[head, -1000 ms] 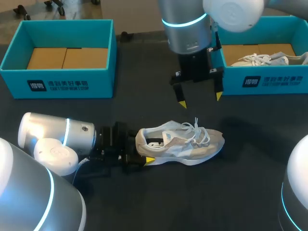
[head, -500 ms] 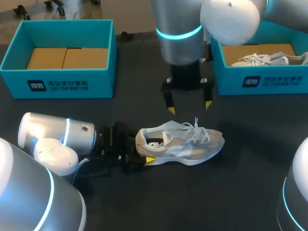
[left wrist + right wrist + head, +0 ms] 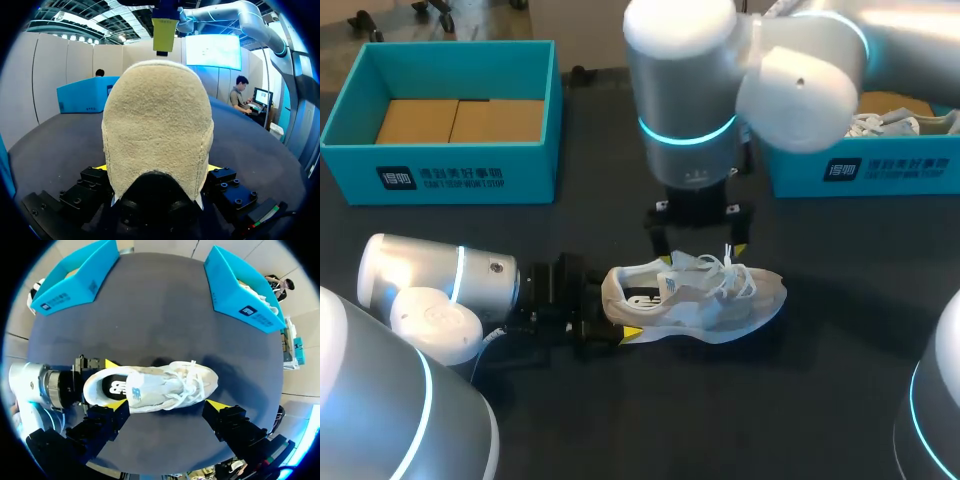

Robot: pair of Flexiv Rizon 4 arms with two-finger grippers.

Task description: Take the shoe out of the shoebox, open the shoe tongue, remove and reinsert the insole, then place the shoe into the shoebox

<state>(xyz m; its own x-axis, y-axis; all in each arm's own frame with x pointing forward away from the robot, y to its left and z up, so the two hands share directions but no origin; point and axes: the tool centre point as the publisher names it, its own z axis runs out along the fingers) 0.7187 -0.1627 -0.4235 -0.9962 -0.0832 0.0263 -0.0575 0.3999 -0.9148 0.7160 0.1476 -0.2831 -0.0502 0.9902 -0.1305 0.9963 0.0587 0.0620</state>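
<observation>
From above, the left arm (image 3: 430,290) lies low along the dark table (image 3: 820,400). The left claw (image 3: 617,312) is clamped on the heel of the shoe (image 3: 695,300), which rests on its sole. The right arm (image 3: 690,90) stands upright over the shoe. The right claw (image 3: 701,255) is spread wide above the laces. An empty shoebox (image 3: 440,175) sits beyond the heel and a second shoebox (image 3: 865,170) beyond the toe, holding another shoe (image 3: 880,123). Both boxes bear dark print.

In the left wrist view, the shoe's heel (image 3: 157,130) sits gripped in the left claw (image 3: 157,172). One yellow fingertip (image 3: 164,32) of the right claw hangs above it.

In the right wrist view, the shoe (image 3: 155,387) lies just ahead of the wide right claw (image 3: 167,405), and the left claw (image 3: 100,385) is at its heel.
</observation>
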